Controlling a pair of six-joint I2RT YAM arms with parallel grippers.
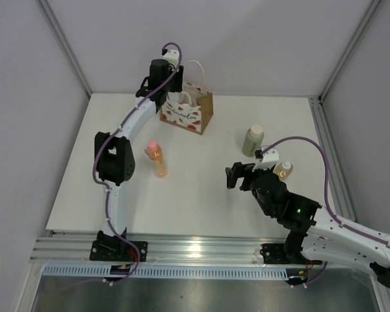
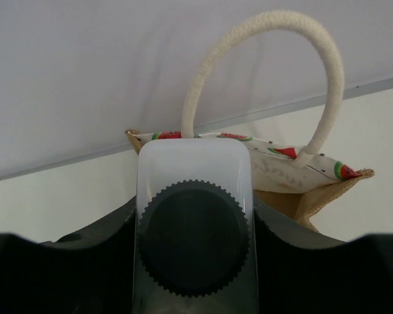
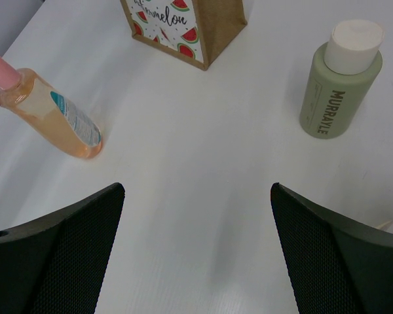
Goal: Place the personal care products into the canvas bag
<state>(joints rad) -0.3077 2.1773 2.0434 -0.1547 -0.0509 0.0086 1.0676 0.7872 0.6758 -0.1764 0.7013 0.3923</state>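
White plastic jar (image 2: 194,163): small, black ribbed lid facing the left wrist camera; likely light and stiff, with smooth walls that could slip; best taken across its flat sides, below the lid
Left gripper (image 2: 194,245): closed on the jar, one dark finger (image 2: 101,252) against each side; the jar sits square between them, not tilted
Jar's place: held up off the table (image 1: 201,195), right at the bag (image 1: 188,112), close to its top edge; whether it is already over the opening, I cannot tell
Bag: small, brown canvas, white front with watermelon prints; it stands upright at the far side of the table; soft walls, so it may tip or fold if bumped; its rope handle (image 2: 327,85) loops above the mouth and could catch the jar
Right gripper (image 3: 196,216): spread wide and empty; hangs above bare table, touching nothing
Peach bottle (image 3: 56,114): pink cap; apart from the bag, on the left arm's side; round and probably slick
Olive bottle (image 3: 339,85): cream cap; upright, ahead and to the right of the right gripper
Amber bottle (image 1: 284,170): white cap; just beside the right arm's wrist
Risk: letting go off-centre may drop the jar outside the bag
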